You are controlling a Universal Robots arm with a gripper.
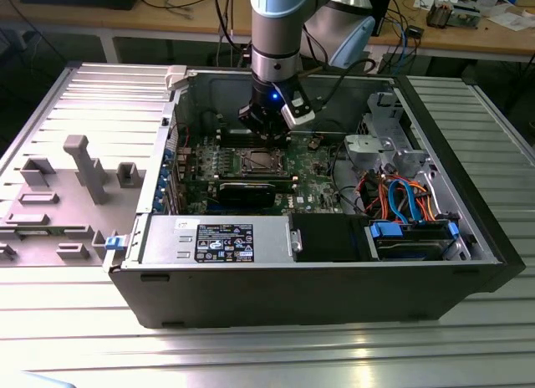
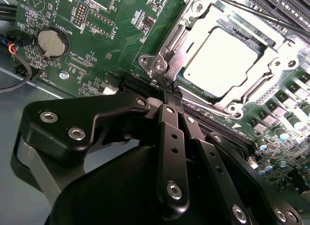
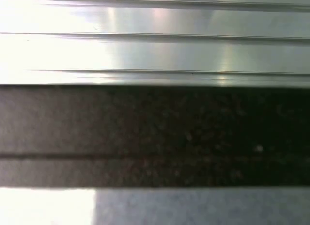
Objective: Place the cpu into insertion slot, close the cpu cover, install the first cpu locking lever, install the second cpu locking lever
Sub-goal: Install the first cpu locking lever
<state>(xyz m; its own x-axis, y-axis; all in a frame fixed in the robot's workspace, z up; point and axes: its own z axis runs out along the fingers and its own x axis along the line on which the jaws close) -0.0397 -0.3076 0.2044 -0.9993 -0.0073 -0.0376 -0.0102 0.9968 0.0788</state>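
In the exterior view the arm reaches down from the upper middle of the frame into an open computer case [image 1: 318, 271] lying on a ribbed metal table [image 1: 75, 95], and the hand [image 1: 266, 129] hangs just above the green circuit board [image 1: 313, 175], a little above and right of the insertion slot [image 1: 253, 162] in the picture. In the second wrist view the hand [image 2: 169, 89] fills the lower half of the frame, its black fingers [image 2: 172, 137] drawn together with their tips meeting at the lower left corner of the socket, touching or almost touching a thin metal lever [image 2: 167, 50] that runs along that side; whether they pinch the lever cannot be told. The cpu [image 2: 223, 57] lies flat in the insertion slot [image 2: 283, 62] in the upper right of that frame, its pale metal top showing through the window of the cpu cover [image 2: 242, 96], which lies down over it. A round coin battery [image 2: 51, 42] sits on the board at the upper left. In the exterior view, a black expansion card [image 1: 247, 191] lies just below the socket, and blue and orange cables [image 1: 401, 196] bunch at the exterior view's right.
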